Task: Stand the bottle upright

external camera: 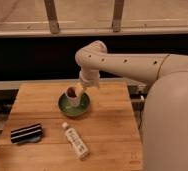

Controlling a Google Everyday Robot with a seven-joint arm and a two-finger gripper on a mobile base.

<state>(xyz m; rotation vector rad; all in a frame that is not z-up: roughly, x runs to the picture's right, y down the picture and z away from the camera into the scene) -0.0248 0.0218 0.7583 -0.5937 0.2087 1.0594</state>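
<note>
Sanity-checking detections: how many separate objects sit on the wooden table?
4: slim white plastic bottle lying front-centre; black-and-white striped block front-left; white cup in green round dish mid-table, gripper just above the cup. None seem hidden.

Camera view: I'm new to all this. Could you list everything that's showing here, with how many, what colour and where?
table: one, light wood, fills the lower middle of the view
plate: one, green, on the table's middle, toward the back
cup: one, white with brown inside, standing on the plate
bottle: one, white with a pale label, lying on its side near the table's front edge
striped block: one, black and white, on the table's front left
posts: two, grey, upright along the back at the top
arm: one, white, reaching from the right over the table
gripper: one, pale, hanging just above the cup
</note>
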